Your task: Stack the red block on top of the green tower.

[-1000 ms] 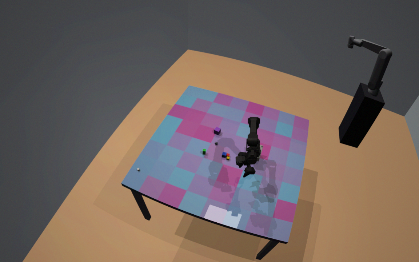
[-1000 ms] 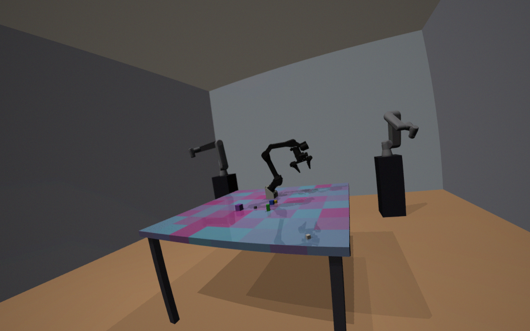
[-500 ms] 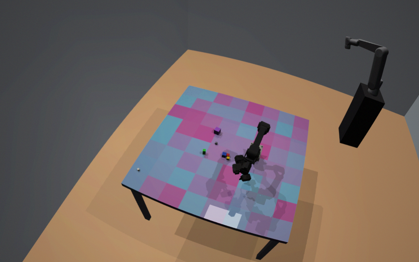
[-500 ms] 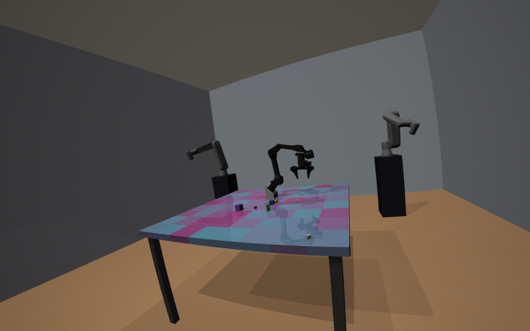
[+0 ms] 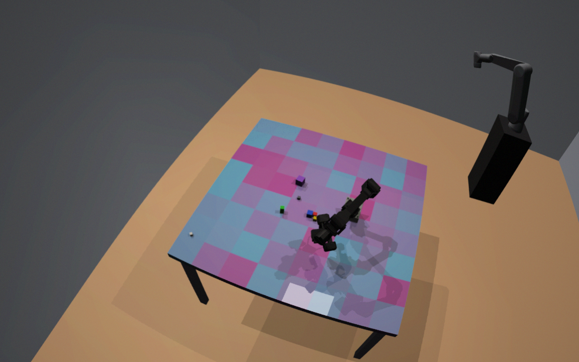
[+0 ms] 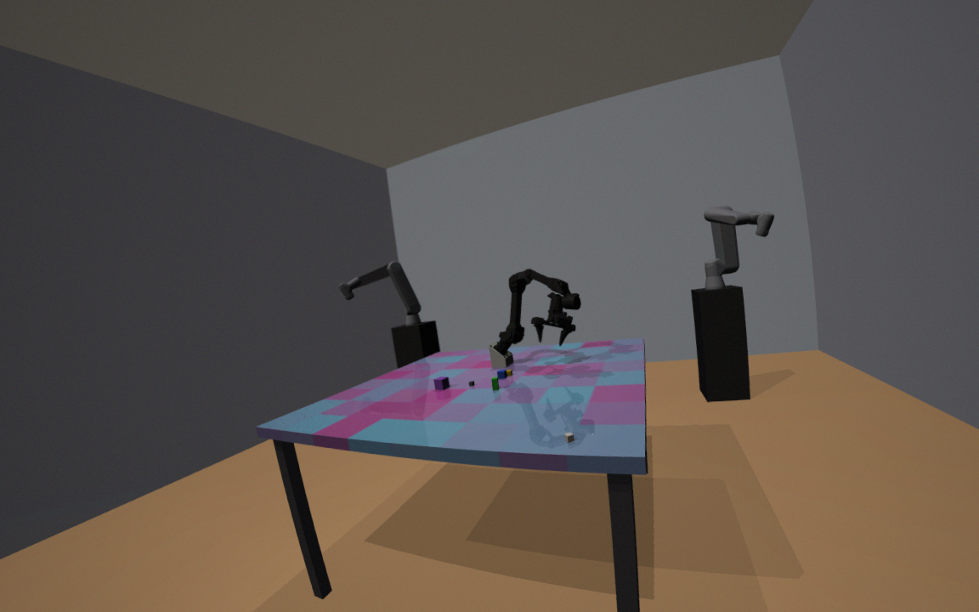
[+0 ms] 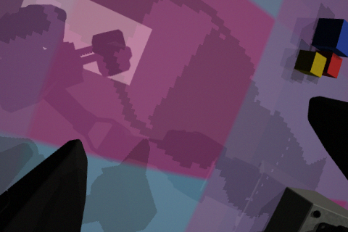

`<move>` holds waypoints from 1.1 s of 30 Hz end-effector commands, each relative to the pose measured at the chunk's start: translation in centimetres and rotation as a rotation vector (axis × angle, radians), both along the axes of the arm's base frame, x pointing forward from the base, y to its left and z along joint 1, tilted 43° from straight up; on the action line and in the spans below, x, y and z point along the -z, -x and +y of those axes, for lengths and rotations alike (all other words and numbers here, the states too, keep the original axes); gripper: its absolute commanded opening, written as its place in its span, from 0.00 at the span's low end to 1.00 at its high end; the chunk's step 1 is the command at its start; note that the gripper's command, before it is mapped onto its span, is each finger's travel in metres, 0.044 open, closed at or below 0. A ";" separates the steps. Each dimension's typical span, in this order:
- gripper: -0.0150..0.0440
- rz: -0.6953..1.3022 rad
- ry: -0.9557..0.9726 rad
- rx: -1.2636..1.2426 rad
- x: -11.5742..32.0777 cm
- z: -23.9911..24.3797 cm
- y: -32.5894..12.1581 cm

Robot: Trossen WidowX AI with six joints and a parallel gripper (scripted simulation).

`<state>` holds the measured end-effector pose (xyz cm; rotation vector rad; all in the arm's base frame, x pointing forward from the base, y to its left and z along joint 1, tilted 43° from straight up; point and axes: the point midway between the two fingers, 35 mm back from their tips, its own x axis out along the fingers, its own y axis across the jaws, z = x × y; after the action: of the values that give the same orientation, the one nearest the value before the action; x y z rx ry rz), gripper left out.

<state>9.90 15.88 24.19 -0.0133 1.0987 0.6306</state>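
Nearest the front edge of the checkered table in the exterior view, a small white cube sits close to the right corner. Further in, toward the middle of the surface, the green tower stands upright and alone. Just beyond it lies a tight cluster — blue block, yellow block and the red block, the three touching or nearly so; the red block rests on the table, well apart from the tower. A tiny dark cube and a purple block lie off to the side. The gripper hangs above the surface beside the cluster, fingers spread wide, grasping nothing.
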 end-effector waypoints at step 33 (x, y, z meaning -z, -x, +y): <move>1.00 0.418 0.057 0.098 11.9 -6.9 -8.4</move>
<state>18.14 9.56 13.10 0.0973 1.4899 0.5136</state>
